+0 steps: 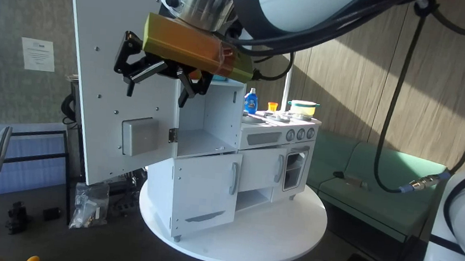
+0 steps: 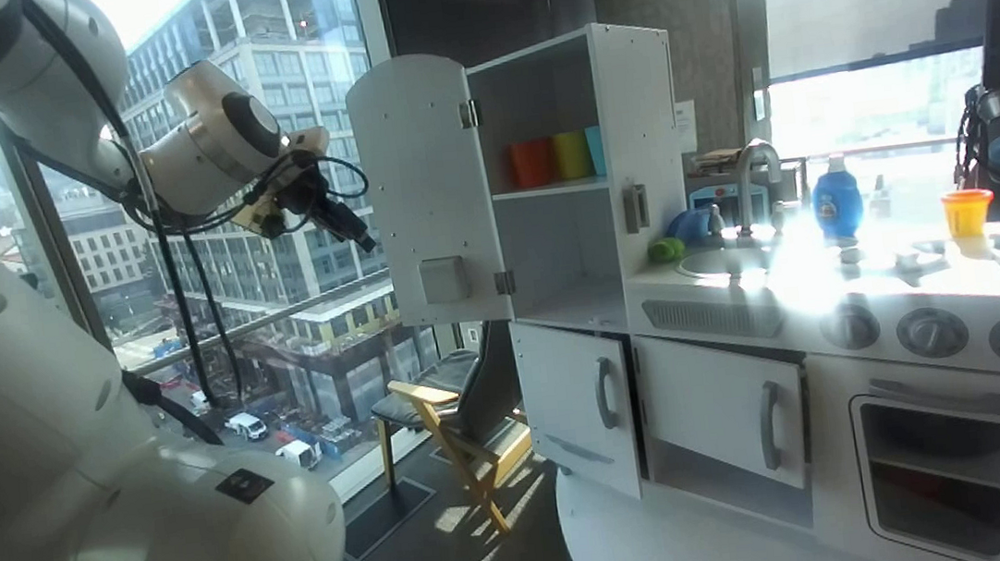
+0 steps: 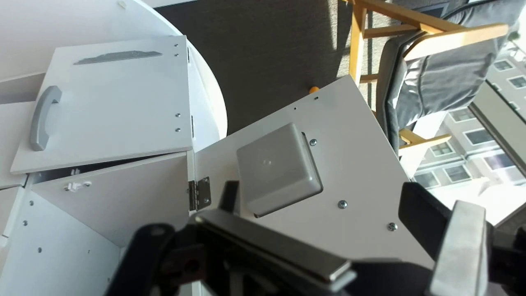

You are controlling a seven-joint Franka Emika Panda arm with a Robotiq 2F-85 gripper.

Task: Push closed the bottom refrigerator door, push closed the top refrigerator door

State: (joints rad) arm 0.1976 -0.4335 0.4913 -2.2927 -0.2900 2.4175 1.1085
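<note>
Top door (image 2: 430, 190) stands swung out, long axis vertical — white, grey box (image 2: 444, 280) low; bottom door (image 2: 573, 403) ajar, white — hand (image 1: 156, 97) spread wide.

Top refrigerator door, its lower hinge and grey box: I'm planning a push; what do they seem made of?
Top refrigerator door: perhaps painted or laminated board, matte white; flat, with screw heads. Grey box: likely moulded plastic, satin; rounded corners, highlights. Lower hinge: apparently metal, dull; thin leaf, segmented barrel.

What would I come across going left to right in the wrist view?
Lower fridge door, dark hinge, grey box, chair with wooden arms.
</note>
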